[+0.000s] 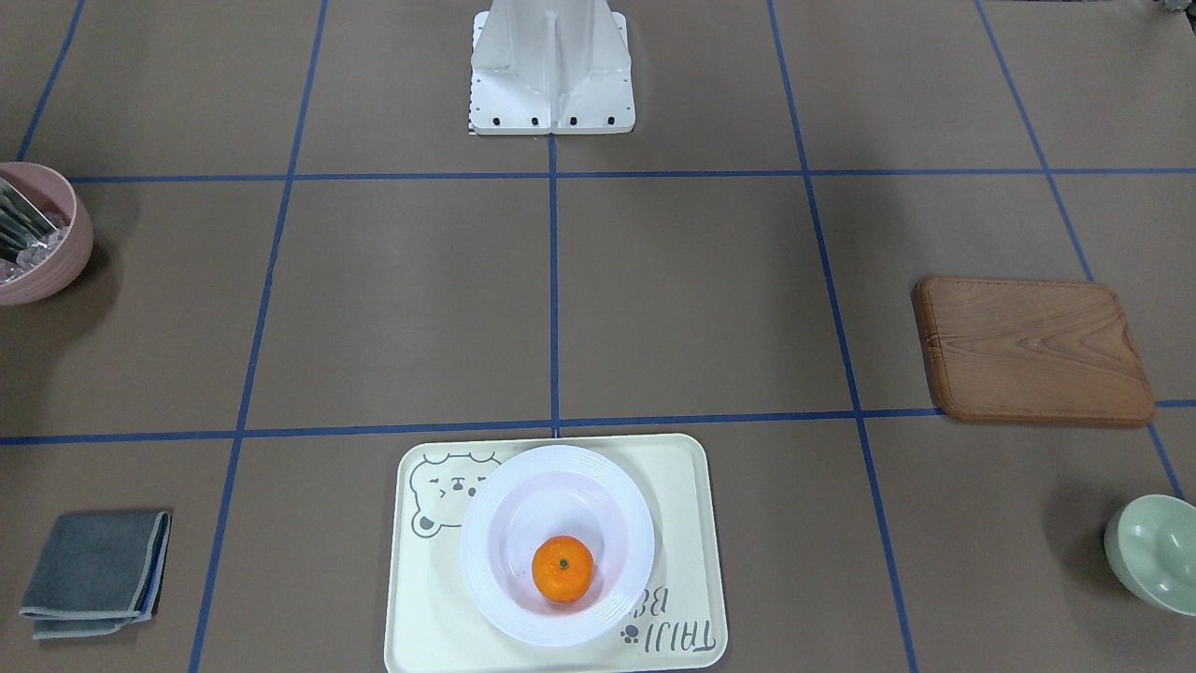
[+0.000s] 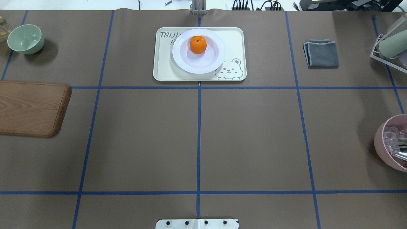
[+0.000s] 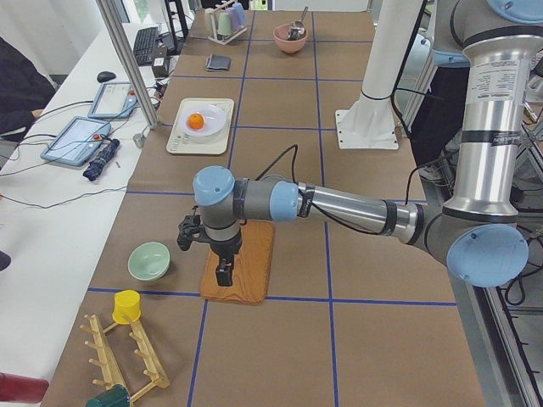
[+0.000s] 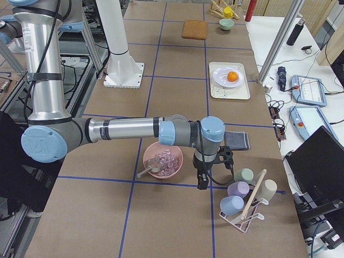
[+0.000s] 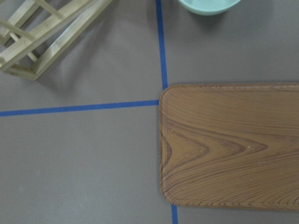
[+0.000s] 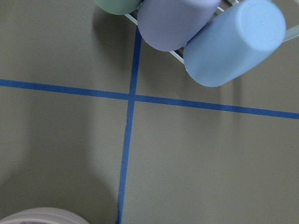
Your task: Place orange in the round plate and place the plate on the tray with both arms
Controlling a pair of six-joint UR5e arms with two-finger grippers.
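The orange point(image 1: 562, 567) lies inside the white round plate point(image 1: 486, 523), and the plate rests on the cream tray point(image 1: 682, 523) with the bear drawing. From overhead, the orange point(image 2: 198, 44), plate point(image 2: 210, 65) and tray point(image 2: 235, 38) sit at the table's far middle. Both arms are far from them. The left gripper point(image 3: 222, 273) hangs over the wooden board point(image 3: 250, 267) and shows only in the left side view. The right gripper point(image 4: 203, 183) hangs beside the pink bowl point(image 4: 163, 159) and shows only in the right side view. I cannot tell whether either is open or shut.
A wooden board point(image 2: 31, 108) and a pale green bowl point(image 2: 25, 38) lie on the table's left. A folded grey cloth point(image 2: 321, 53), a pink bowl point(image 2: 392, 143) and a cup rack point(image 4: 244, 196) are on the right. A wooden rack point(image 5: 42, 32) stands near the board.
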